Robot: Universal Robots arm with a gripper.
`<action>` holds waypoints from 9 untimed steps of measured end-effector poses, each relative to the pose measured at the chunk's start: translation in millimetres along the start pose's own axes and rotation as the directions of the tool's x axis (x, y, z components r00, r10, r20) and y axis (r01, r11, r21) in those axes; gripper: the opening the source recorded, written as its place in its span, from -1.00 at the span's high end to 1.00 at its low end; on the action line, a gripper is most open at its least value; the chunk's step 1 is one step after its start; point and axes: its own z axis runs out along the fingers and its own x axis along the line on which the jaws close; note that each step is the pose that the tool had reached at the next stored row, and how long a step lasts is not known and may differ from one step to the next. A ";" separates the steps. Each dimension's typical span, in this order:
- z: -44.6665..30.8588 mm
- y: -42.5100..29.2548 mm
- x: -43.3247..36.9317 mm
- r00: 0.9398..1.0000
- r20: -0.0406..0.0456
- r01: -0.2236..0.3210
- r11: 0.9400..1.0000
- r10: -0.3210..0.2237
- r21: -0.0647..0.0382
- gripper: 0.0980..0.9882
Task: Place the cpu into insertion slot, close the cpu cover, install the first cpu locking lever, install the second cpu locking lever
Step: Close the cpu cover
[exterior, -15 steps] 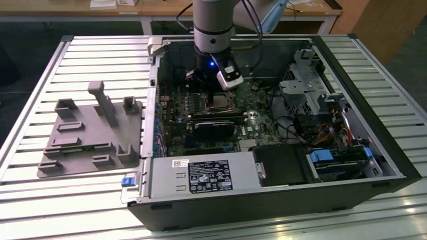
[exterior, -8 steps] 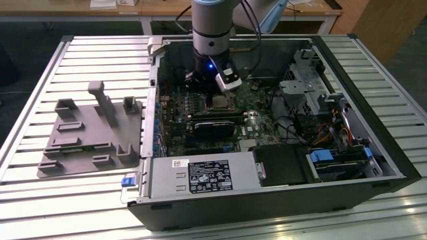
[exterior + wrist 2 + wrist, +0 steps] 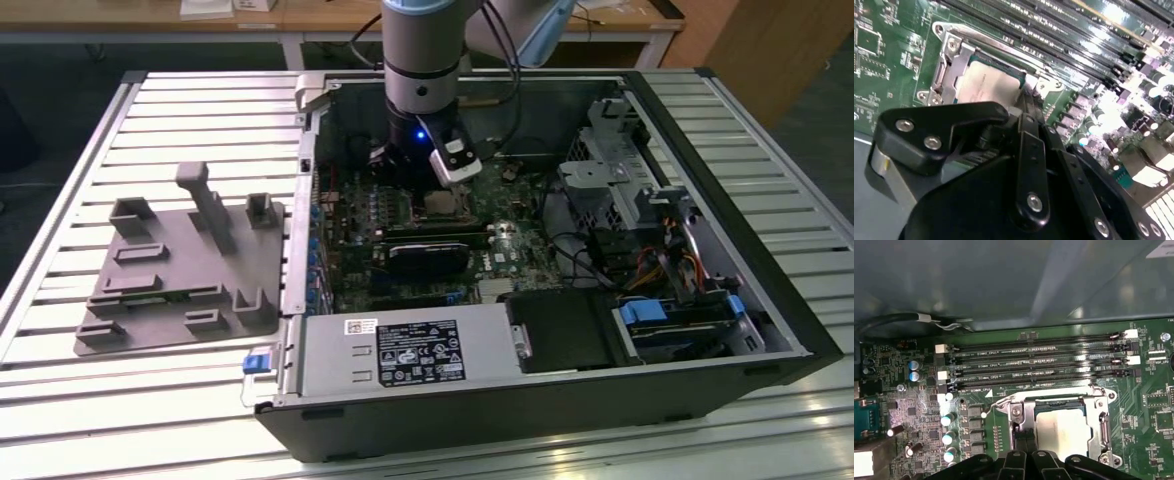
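The cpu [image 3: 1061,432] is being retained in the slot [image 3: 1059,405] under the lowered cover [image 3: 1104,425]. The gripper [image 3: 1024,439], with fingers [image 3: 1019,442] together, is being held just beside the cover's edge, above the green board [image 3: 1149,440] inside the case [image 3: 534,420].

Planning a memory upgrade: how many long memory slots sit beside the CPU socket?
4 memory slots on one side, parallel rows in the first wrist view: nearest beside the insertion slot, next, third, farthest. More sit on the socket's other side, out of that view.
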 end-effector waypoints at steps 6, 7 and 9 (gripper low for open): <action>0.0 0.3 -3.2 1.000 0.000 0.000 1.000 0.000 0.000 0.98; 0.0 0.3 -3.8 1.000 0.000 0.000 1.000 0.000 0.000 0.98; -0.4 0.4 -3.8 1.000 0.000 0.000 1.000 0.000 0.001 0.98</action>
